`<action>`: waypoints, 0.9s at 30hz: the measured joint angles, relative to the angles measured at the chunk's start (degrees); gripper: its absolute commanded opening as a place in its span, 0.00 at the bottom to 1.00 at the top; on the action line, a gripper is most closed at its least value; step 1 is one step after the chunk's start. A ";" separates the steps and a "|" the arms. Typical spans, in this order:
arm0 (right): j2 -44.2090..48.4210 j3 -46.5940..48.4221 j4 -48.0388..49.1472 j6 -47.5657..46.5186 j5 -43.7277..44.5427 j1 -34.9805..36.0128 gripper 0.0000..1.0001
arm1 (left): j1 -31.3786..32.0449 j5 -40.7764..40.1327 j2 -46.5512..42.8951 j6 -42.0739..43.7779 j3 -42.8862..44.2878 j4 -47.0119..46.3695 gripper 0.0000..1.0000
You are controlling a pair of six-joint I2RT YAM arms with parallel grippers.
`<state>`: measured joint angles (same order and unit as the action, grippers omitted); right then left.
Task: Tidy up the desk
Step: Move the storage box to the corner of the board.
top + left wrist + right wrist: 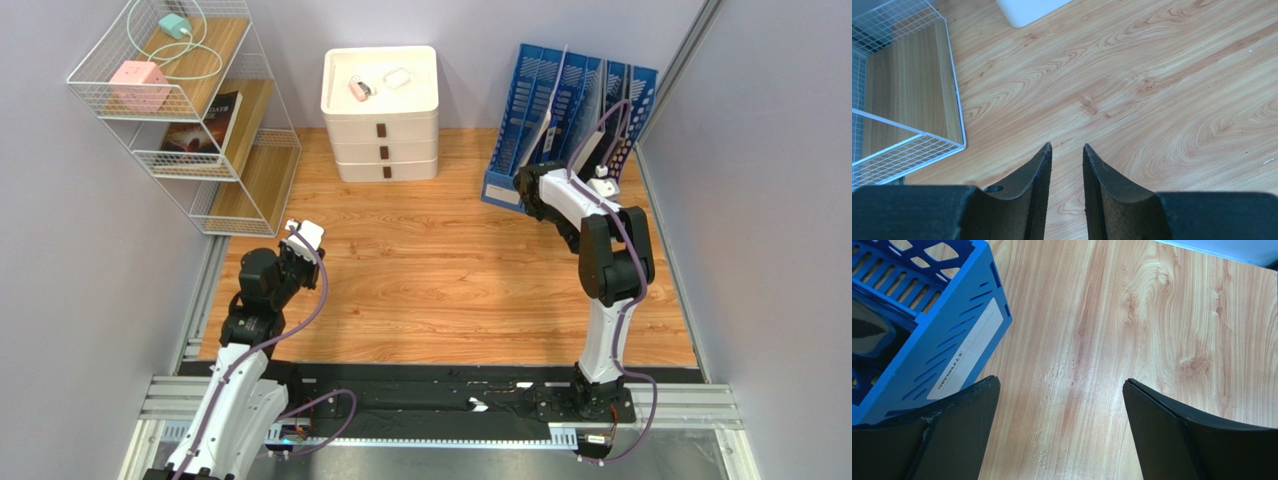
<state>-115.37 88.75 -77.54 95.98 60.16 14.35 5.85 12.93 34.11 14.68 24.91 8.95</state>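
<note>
Top external view shows the wooden surface [440,280] filling the middle, from the arms' bases back to the wall; wire shelf [250,190] at ten o'clock, white drawers [385,150] at twelve, blue file rack [560,100] at two; left jaws narrow, holding nothing, near the shelf; right jaws wide apart, empty, just beside the rack's front.

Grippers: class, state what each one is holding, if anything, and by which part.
Nothing is held. The left gripper has only bare desk in its narrow gap; the right gripper is wide open over the desk, beside the blue file rack.
</note>
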 measured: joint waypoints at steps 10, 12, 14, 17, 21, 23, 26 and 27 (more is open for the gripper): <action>-2.36 12.07 -1.73 -3.85 0.72 -6.08 0.99 | 0.00 0.09 -0.63 0.02 0.00 0.04 0.36; -4.07 15.41 -1.90 -5.03 1.92 -7.21 1.00 | 0.00 0.09 -0.68 0.02 0.00 0.04 0.36; -5.99 18.38 -1.95 -6.36 2.75 -8.11 1.00 | 0.00 0.09 -0.68 0.02 0.00 0.02 0.36; -9.16 22.56 -2.10 -8.07 3.41 -8.70 1.00 | 0.00 0.09 -0.68 0.02 0.00 0.04 0.36; -13.22 27.74 -2.43 -10.64 4.13 -9.20 1.00 | 0.00 0.09 -0.63 0.02 0.00 0.02 0.36; -15.41 31.01 -2.67 -12.13 4.92 -9.29 1.00 | 0.00 0.09 -0.59 0.02 0.00 0.04 0.36; -17.29 34.64 -3.10 -13.99 5.60 -9.64 1.00 | 0.00 0.07 -0.50 0.04 0.00 0.02 0.36; -17.66 35.71 -3.28 -14.56 5.79 -9.81 1.00 | 0.00 0.07 -0.46 0.04 0.00 0.02 0.36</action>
<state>-133.03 124.46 -80.82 81.43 65.95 4.54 5.85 12.99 33.65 14.72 24.91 8.97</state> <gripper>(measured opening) 0.998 0.357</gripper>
